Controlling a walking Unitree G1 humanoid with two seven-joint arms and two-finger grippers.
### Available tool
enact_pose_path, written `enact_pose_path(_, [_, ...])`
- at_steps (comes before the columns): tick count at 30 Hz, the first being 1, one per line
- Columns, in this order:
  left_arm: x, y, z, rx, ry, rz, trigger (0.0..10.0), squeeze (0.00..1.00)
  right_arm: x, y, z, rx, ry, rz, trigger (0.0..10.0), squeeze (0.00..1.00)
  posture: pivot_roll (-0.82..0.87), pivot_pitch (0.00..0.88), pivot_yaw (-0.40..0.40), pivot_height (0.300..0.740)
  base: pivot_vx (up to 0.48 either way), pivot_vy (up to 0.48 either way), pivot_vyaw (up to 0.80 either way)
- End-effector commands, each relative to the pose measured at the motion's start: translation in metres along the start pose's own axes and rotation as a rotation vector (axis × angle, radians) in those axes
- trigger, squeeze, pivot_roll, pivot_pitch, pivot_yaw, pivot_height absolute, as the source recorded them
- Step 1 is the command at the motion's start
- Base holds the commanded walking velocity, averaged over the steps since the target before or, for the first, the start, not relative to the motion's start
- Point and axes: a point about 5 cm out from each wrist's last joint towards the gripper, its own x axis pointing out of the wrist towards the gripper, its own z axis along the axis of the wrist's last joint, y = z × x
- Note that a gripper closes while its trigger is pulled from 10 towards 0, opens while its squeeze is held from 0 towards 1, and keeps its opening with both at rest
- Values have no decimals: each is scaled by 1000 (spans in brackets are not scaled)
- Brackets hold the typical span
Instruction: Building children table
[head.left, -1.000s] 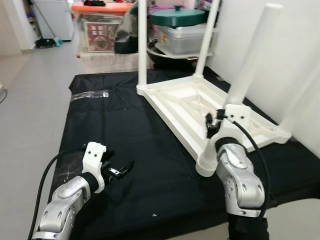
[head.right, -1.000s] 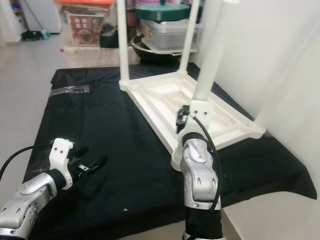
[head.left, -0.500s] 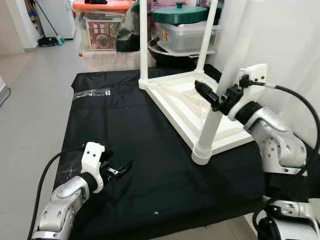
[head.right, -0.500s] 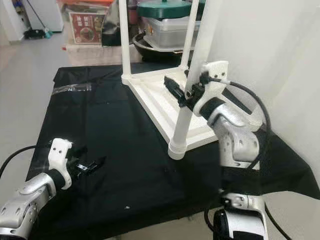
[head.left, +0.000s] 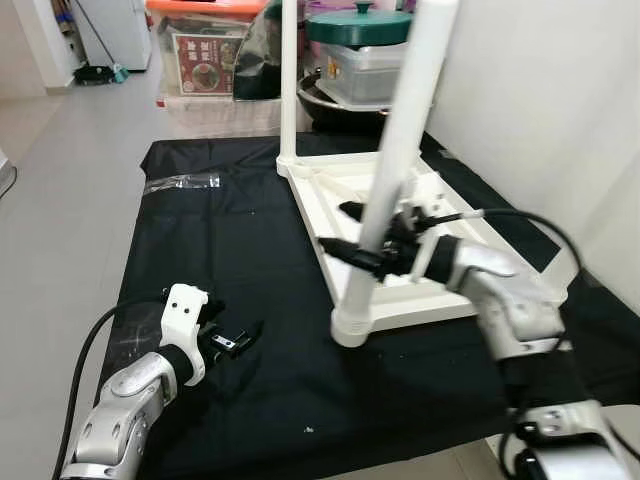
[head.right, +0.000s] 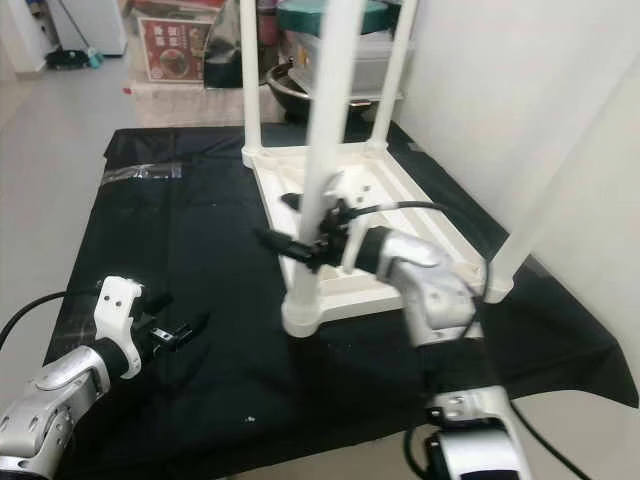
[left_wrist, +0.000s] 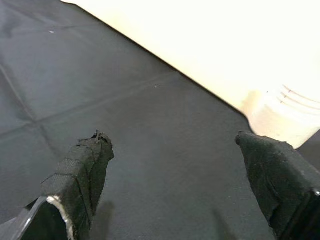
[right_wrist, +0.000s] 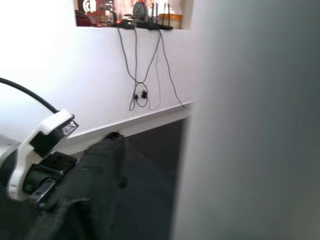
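Note:
A white children's table (head.left: 325, 190) lies upside down on the black cloth (head.left: 230, 260), its legs pointing up. My right gripper (head.left: 336, 227) reaches across from the right. Its black fingers (head.right: 270, 239) sit on either side of the near leg (head.left: 398, 130), a little above the leg's base (head.left: 351, 323), and are open around it. In the right wrist view that leg (right_wrist: 255, 120) is pale and close beside one finger (right_wrist: 95, 170). My left gripper (head.left: 236, 340) rests low over the cloth at the front left, open and holding nothing, with the table's edge (left_wrist: 215, 55) ahead of it.
Storage boxes (head.left: 205, 65) and a green-lidded pot (head.left: 358, 25) are stacked behind the cloth. A clear plastic bag (head.left: 182, 184) lies at the cloth's back left. A white wall (head.left: 540, 110) runs close along the right. Grey floor (head.left: 60, 180) lies to the left.
My right arm has swung round from in front of the near leg, and its fingers now point left across it. The leg's base has shifted left. The left gripper has stayed put.

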Motion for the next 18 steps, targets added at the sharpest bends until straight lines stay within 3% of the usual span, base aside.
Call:
enact_pose_path(1, [-1, -1, 1, 10, 0, -3, 10000, 0, 7, -1, -17, 13, 88, -45, 0, 0, 79, 0, -105, 740, 0, 0, 0])
enact_pose_path(2, [0, -1, 1, 10, -1, -3, 10000, 0, 9, -12, -25, 22, 133, -181, 0, 0, 79, 0, -105, 740, 0, 0, 0])
enact_pose_path(3, [0, -1, 1, 10, -1, -3, 10000, 0, 9, -12, -25, 22, 133, -181, 0, 0, 79, 0, -105, 740, 0, 0, 0])
enact_pose_path(5, [0, 0, 2, 11, -2, -1, 10000, 0, 3, -36, -40, 81, 232, -528, 0, 0, 74, 0, -107, 740, 0, 0, 0])
enact_pose_path(6, [-1, 1, 1, 11, -2, 2, 10000, 0, -18, -53, -48, 135, 243, -862, 0, 0, 68, 0, -109, 740, 0, 0, 0])
enact_pose_path(7, [-1, 1, 1, 11, -2, 2, 10000, 0, -18, -53, -48, 135, 243, -862, 0, 0, 68, 0, -109, 740, 0, 0, 0])
enact_pose_path(8, [-2, 0, 0, 10, -1, 4, 10000, 0, -45, -62, -55, 180, 246, -1163, 0, 0, 66, 0, -109, 740, 0, 0, 0])
enact_pose_path(9, [-3, 0, -1, 8, 1, 5, 10000, 0, -67, -62, -63, 209, 258, -1353, 0, 0, 66, 0, -110, 740, 0, 0, 0])
enact_pose_path(10, [-3, 0, -1, 8, 1, 5, 10000, 0, -67, -62, -63, 209, 258, -1353, 0, 0, 66, 0, -110, 740, 0, 0, 0])
enact_pose_path(11, [-4, -1, -2, 2, 4, 4, 10000, 0, -85, -45, -70, 226, 264, -1486, 0, 0, 62, 0, -101, 740, 0, 0, 0])
enact_pose_path(13, [-4, -1, -2, 2, 4, 4, 10000, 0, -85, -45, -70, 226, 264, -1486, 0, 0, 62, 0, -101, 740, 0, 0, 0])
enact_pose_path(14, [-4, -3, -4, -3, 10, -2, 10000, 0, -79, -22, -69, 188, 251, -1442, 0, 0, 48, 0, -86, 740, 0, 0, 0])
enact_pose_path(17, [-4, -3, -4, -4, 12, -5, 10000, 0, -75, -14, -68, 168, 251, -1411, 0, 0, 48, 0, -86, 740, 0, 0, 0])
enact_pose_path(18, [-3, -4, -4, -4, 14, -12, 10000, 0, -66, -8, -68, 196, 237, -1356, 4745, 0, 42, 0, -82, 740, 0, 0, 0])
